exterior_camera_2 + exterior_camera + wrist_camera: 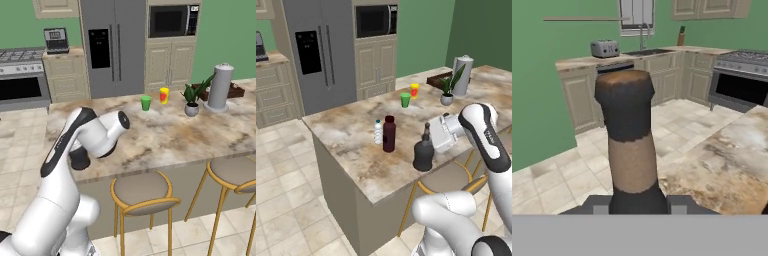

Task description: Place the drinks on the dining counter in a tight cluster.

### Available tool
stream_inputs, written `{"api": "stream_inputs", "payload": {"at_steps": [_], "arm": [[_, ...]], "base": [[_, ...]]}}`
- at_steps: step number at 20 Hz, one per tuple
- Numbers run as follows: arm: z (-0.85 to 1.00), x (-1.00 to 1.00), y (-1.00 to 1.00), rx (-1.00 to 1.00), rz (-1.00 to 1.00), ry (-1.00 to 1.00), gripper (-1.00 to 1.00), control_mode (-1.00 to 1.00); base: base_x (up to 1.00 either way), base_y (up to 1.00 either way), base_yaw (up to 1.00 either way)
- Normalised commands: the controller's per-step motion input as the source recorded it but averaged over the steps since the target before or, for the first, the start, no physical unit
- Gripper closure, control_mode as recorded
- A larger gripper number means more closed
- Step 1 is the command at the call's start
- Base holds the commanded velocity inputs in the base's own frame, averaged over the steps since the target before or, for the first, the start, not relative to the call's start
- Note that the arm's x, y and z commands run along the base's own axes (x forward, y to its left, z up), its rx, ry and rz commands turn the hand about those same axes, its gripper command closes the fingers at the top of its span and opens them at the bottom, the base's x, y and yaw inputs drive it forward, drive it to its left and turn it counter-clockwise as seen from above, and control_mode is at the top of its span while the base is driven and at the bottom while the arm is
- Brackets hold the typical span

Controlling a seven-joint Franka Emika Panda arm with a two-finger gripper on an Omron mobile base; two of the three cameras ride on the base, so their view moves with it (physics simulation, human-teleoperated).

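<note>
From where I stand, the long island top of marbled beige-brown stone (351,135) has the three drinks on or just above it in a loose row. Furthest left is the small clear water bottle with a blue cap (378,132), upright and just beside the taller dark maroon cylindrical bottle (389,134); those two look near enough to count as clustered already. To their right, with a clear gap of bare stone between, the squat black bottle with a thin neck (423,152) is held up just above the counter, close to the counter's near edge. The robot's two-finger gripper (429,134) is clenched on that neck: in the hand view the brown-banded neck rises straight up between the dark finger tips (684,205), so the grasp sits low on the neck, above the bottle's wide body. I judge the task about two thirds done; what is left is to carry the black bottle leftward until it stands against the maroon one, then let go. Further right and back on the stone, well apart from the drinks, sit a small green cup (405,100) and a yellow-and-red cup (414,90), which need no moving.
</note>
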Motion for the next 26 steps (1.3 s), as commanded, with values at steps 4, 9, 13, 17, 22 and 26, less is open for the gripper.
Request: {"api": "stream_inputs", "payload": {"at_steps": [4,9,13,17,22,26], "arm": [[0.0,0.76,0.0,0.0,0.0,0.04,1.0,-1.0],[0.0,0.47,0.0,0.0,0.0,0.01,1.0,-1.0],[-0.08,0.21,0.0,0.0,0.0,0.02,1.0,-1.0],[-0.31,0.01,0.0,0.0,0.0,0.0,1.0,-1.0],[-0.67,0.01,0.0,0.0,0.0,0.0,1.0,-1.0],[-0.52,0.22,0.0,0.0,-0.01,0.0,1.0,-1.0]], "base": [[0.0,0.0,0.0],[0.0,0.0,0.0],[0.0,0.0,0.0],[0.0,0.0,0.0],[0.0,0.0,0.0],[0.0,0.0,0.0]]}}
